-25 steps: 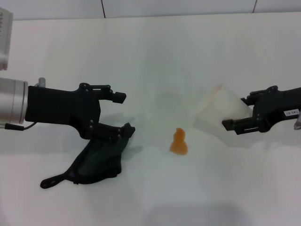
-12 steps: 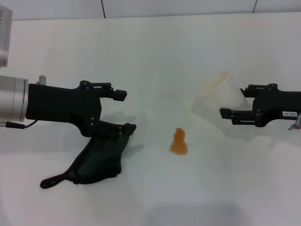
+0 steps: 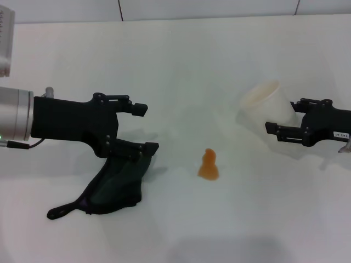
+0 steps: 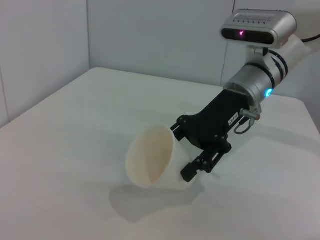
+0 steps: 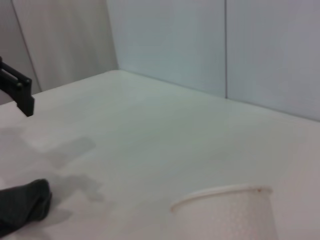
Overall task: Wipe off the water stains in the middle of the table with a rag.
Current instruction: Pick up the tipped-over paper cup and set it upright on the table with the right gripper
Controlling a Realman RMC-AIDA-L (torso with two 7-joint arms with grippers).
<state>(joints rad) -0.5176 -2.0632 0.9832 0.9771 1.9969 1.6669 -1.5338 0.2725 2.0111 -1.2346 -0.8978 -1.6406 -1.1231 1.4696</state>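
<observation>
Head view shows my left hand spread open above the rag, its lower finger well above the cloth and not yet gripping it. The water stains lie in the middle of the bench, to the right of the rag. I should close firmly on the thick folds, then drag the cloth flat across the blotch. My right hand holds the cup off to the right, tilted, so the path looks free.
</observation>
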